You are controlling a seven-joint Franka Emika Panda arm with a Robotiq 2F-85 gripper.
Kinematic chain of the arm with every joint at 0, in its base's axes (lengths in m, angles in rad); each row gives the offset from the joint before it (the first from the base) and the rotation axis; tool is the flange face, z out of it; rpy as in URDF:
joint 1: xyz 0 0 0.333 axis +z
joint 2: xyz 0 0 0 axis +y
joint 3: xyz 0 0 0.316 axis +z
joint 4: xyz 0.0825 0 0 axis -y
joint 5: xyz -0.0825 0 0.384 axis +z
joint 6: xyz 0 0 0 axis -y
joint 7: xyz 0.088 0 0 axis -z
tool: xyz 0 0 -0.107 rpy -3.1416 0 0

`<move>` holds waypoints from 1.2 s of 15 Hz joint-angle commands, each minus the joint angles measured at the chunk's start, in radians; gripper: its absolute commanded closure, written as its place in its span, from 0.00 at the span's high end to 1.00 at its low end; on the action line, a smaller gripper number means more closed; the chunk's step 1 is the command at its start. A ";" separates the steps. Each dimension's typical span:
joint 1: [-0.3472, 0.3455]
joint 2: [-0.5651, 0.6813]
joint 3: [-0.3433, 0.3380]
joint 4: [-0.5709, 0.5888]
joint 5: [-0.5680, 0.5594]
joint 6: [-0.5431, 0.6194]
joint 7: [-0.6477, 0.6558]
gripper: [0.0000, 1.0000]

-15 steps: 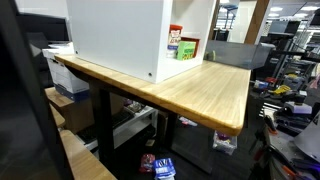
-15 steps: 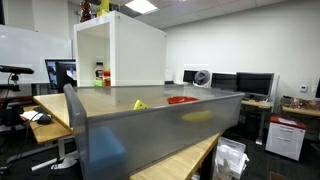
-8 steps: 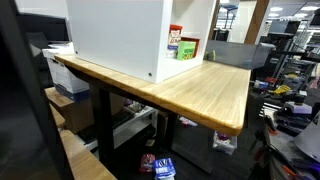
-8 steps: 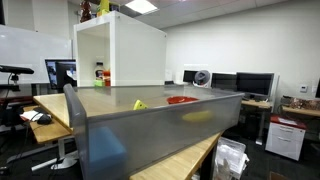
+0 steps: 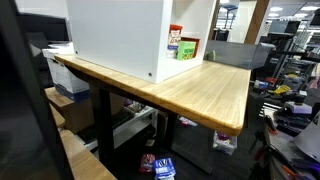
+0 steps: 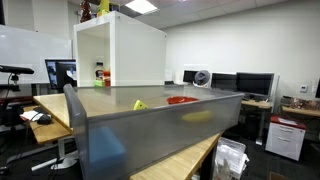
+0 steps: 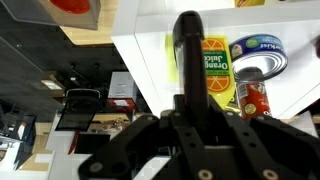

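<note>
Tool (image 7: 188,108) clamps shut on a black marker (image 7: 188,45), juice carton (image 7: 215,70) just right; steady, level wrist would serve best.

Black marker (image 7: 188,50) at centre; yellow-and-green juice carton (image 7: 216,72), blue-labelled can (image 7: 258,60) at right; white cabinet (image 5: 120,35); pale wood-grain counter (image 5: 210,90).

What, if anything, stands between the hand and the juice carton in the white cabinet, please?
Only the held black marker: in the wrist view the shut hand faces the juice carton; the cans stand beside it, not in front.
</note>
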 commanded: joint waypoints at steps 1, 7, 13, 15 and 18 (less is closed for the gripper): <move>0.007 0.013 -0.009 0.035 0.030 -0.032 -0.017 0.06; 0.011 0.006 -0.009 0.030 0.049 -0.028 -0.026 0.06; -0.003 0.003 0.002 0.009 0.035 -0.009 -0.002 0.25; -0.003 0.003 0.002 0.009 0.035 -0.009 -0.002 0.25; -0.003 0.003 0.002 0.009 0.035 -0.009 -0.002 0.25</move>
